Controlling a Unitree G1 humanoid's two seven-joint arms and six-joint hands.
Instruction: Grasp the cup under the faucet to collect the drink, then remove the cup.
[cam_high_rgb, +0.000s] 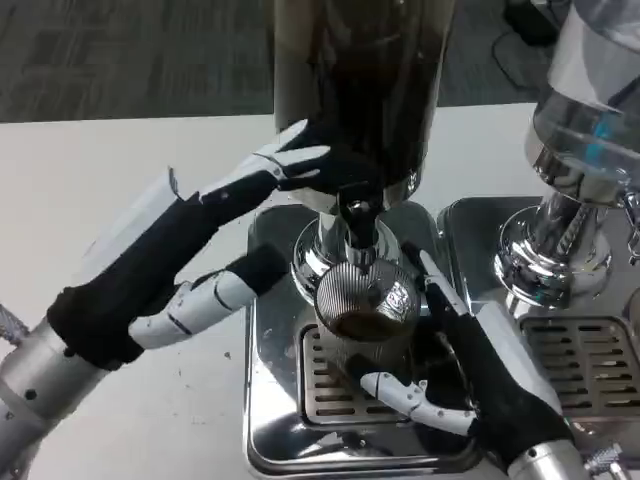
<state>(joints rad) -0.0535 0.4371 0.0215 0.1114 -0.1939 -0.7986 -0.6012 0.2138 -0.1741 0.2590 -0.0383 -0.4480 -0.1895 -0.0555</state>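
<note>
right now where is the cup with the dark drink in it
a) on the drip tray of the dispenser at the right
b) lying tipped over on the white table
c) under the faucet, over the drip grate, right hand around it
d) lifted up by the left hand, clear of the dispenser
c: the cup sits beneath the faucet above the grate, with the right hand wrapped around it, while the left hand reaches up at the faucet lever.

Place: a test lab or demo room, not a kitchen.
Signs: two drink dispensers (365, 90) (580, 150) on a white table (90, 170); grey carpet (130, 55).
</note>
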